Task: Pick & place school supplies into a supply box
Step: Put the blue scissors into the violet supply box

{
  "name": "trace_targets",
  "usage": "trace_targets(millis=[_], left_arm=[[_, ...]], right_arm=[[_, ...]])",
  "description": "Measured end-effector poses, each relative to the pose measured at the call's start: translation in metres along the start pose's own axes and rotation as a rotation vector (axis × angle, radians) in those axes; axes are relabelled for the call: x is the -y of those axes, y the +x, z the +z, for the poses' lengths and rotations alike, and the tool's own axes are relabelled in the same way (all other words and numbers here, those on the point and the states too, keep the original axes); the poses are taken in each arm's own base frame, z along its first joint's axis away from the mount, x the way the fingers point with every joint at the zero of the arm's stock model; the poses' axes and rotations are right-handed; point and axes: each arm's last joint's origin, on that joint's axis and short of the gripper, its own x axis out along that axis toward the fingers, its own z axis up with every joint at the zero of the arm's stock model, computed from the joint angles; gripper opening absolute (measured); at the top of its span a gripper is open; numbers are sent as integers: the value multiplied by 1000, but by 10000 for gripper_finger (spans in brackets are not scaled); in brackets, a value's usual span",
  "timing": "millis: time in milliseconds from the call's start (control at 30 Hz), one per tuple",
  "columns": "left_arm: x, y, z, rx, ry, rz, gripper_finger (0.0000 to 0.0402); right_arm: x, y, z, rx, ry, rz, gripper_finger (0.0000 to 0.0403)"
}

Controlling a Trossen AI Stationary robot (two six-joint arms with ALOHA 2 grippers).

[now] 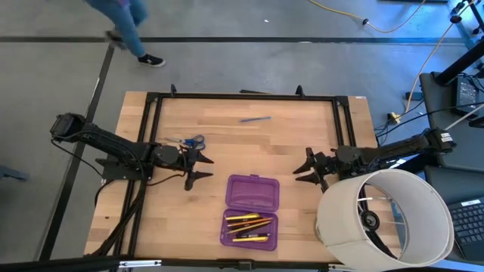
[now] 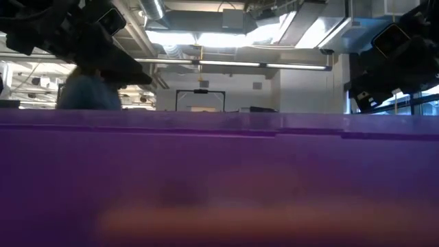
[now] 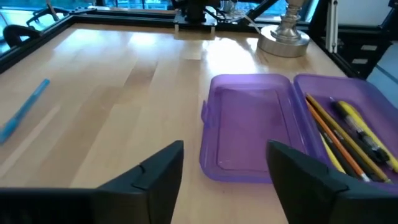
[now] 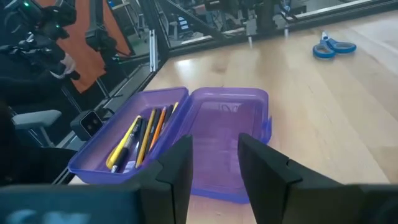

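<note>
On the wooden table (image 1: 302,136), the purple translucent plastic hinged pencil case (image 1: 252,209) lies open flat near the front edge, between the two arms. One half, the one toward the front edge, already holds a bunch of thin yellow pencils and dark pens (image 1: 248,224); the other half looks empty

What's left outside: a small pair of blue-handled scissors (image 1: 190,140) sitting just beside the left gripper (image 1: 200,168), on its far side, and a thin blue pen (image 1: 255,119) lying well back on the table, long axis roughly across the width with a slight tilt

Left gripper has its fingers partly open with nothing between them, hovering to the left of the case. Right gripper (image 1: 311,168) sits on the opposite side of the case, fingers partly apart and also empty, pointing at the case's empty half

My read is the scissors are the obvious next grab, and the left arm is way nearer. They sit behind and a bit toward the arm's own base from the fingertips, so it'd have to pull back and swing toward the far edge. The blades point toward the left arm's base. The blue pen is roughly midway between the arms, so it could be either's
</note>
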Motion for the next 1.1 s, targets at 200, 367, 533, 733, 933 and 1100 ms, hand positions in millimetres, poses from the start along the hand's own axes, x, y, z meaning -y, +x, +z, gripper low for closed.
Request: trace_targets(millis=[200, 367, 533, 733, 933, 1100], left_arm=[[-10, 2, 9, -137, -39, 92, 223], [-34, -6, 24, -458, -86, 322, 222], [-56, -11, 32, -601, -28, 417, 223], [-78, -7, 28, -669, 71, 306, 220], [-96, -1, 18, -756, 94, 277, 220], [-112, 4, 6, -830, 34, 305, 219]], right_arm=[[0, 0, 0, -1, 1, 0, 131], [0, 0, 0, -1, 1, 0, 131], [0, 0, 0, -3, 2, -1, 131], [0, 0, 0, -3, 2, -1, 131], [0, 0, 0, -3, 2, -1, 131], [0, 0, 0, -4, -2, -2, 131]])
